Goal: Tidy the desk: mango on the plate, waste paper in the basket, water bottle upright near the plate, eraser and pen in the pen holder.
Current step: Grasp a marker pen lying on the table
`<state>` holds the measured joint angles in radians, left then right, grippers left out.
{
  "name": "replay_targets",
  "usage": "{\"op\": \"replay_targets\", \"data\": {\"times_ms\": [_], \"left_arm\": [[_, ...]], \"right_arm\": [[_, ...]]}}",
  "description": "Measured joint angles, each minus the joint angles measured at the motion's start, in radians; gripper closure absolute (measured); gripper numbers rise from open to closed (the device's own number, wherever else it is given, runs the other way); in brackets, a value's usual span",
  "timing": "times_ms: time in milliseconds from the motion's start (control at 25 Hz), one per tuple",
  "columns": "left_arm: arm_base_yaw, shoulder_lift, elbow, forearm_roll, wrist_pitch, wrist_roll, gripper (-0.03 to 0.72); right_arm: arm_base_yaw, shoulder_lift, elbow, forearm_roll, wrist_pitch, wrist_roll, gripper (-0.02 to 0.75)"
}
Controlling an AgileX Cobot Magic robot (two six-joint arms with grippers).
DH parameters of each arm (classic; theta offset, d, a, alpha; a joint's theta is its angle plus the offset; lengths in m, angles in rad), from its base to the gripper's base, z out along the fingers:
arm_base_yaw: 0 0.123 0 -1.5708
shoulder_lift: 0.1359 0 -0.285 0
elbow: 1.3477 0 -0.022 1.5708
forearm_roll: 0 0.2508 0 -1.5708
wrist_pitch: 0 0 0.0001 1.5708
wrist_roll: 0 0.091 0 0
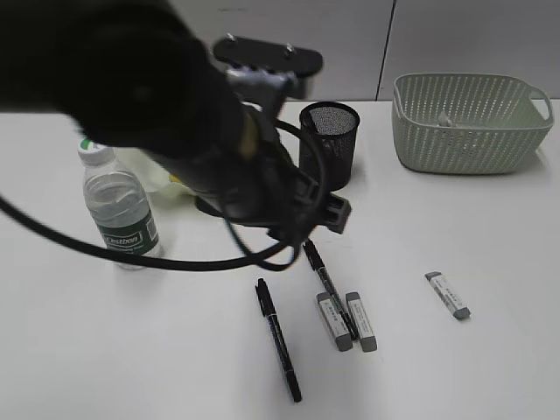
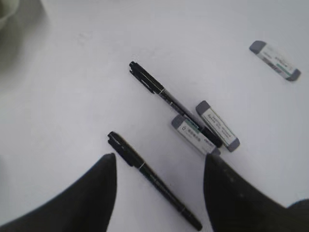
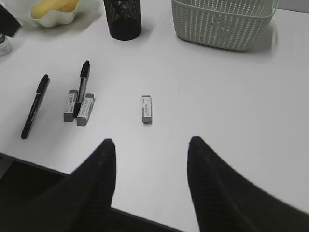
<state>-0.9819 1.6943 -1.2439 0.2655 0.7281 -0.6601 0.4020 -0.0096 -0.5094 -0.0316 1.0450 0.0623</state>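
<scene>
Pen, loose (image 1: 278,339): black, lying nearest the front edge of the tabletop (image 1: 455,376), apart from the other items.
Second pen (image 1: 330,288): black, its lower end lying between two erasers (image 1: 346,321) set side by side; both touch or nearly touch it.
Third eraser (image 1: 448,294): white with grey ends, alone, well apart toward the right edge.
Left gripper (image 2: 159,191): jaws spread wide, empty, hanging above the loose pen; its dark arm fills the left middle of the exterior view.
Right gripper (image 3: 150,166): jaws spread wide, empty, over bare tabletop at the front edge, nearest the lone eraser.
Water bottle (image 1: 118,208): upright, white cap, dark green label, toward the left edge, just beside the plate.
Plate (image 3: 50,17): pale, ruffled rim, behind the bottle at left, largely hidden by the arm in the exterior view.
Mango (image 3: 52,7): yellow, resting in the plate.
Pen holder (image 1: 329,145): black mesh cup, upright, mid-tabletop toward the back edge; contents cannot be told.
Basket (image 1: 471,122): sage green, perforated, at the back right corner.
Waste paper (image 1: 445,118): small pale wad inside the basket.
</scene>
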Motion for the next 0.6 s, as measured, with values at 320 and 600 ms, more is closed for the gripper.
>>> {"op": "replay_targets", "data": {"times_ms": [320, 600], "left_arm": [[0.038, 0.325, -0.162, -0.014, 0.109, -0.261, 0.212], [0.055, 0.417, -0.163, -0.028, 0.12, -0.368, 0.269]], "right_arm": [[0.0, 0.0, 0.0, 0.0, 0.0, 0.001, 0.361], [0.0, 0.0, 0.0, 0.0, 0.0, 0.001, 0.401]]}}
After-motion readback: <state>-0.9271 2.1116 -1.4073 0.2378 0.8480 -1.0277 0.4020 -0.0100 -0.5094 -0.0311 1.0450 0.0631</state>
